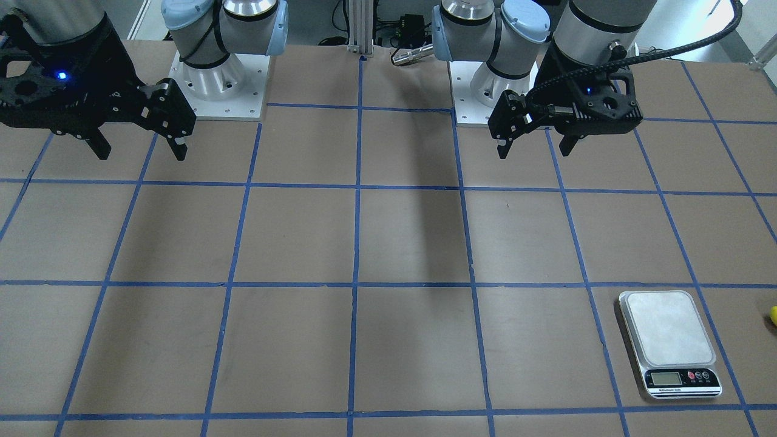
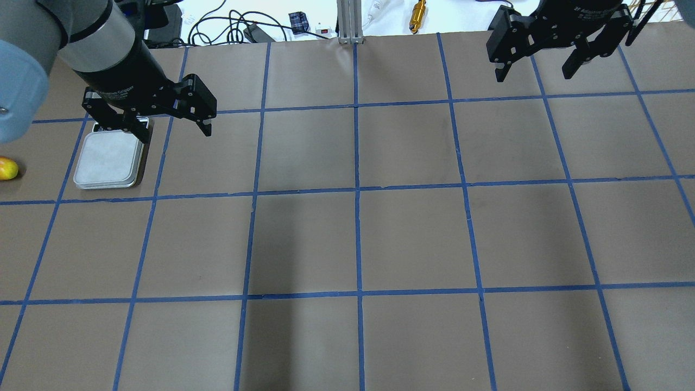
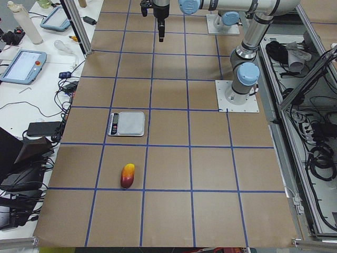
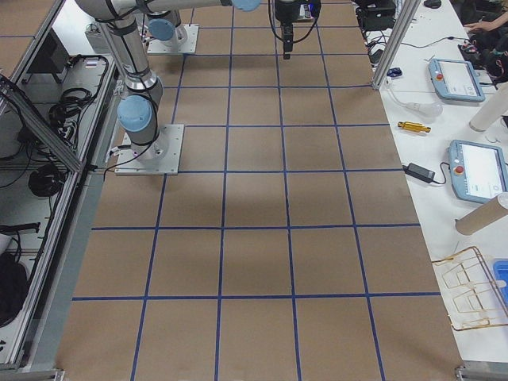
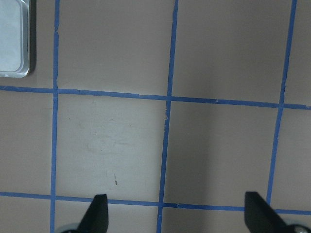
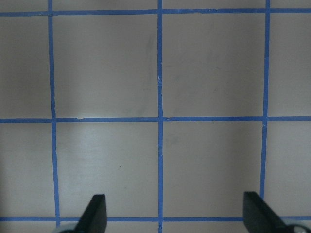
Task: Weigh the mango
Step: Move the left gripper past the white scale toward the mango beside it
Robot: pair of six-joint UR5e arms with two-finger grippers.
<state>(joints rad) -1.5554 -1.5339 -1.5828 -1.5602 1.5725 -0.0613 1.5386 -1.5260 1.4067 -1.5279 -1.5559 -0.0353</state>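
Observation:
The mango (image 3: 128, 175), yellow at one end and red at the other, lies on the table on my left side, a little to the left of the scale. It shows at the view's edge in the overhead view (image 2: 6, 168) and the front view (image 1: 774, 315). The silver scale (image 1: 668, 331) has a bare platform; it also shows in the overhead view (image 2: 108, 163), the left side view (image 3: 130, 122) and the left wrist view (image 5: 12, 39). My left gripper (image 2: 175, 134) hangs open and empty, high above the table (image 1: 537, 145). My right gripper (image 2: 533, 77) is open and empty too (image 1: 141, 155).
Brown paper with a blue tape grid covers the table (image 2: 358, 239). The arm bases (image 1: 218, 79) (image 1: 485, 85) stand at the robot's edge. A brass cylinder (image 2: 418, 11), cables and pendants (image 4: 476, 171) lie off the table's far edge.

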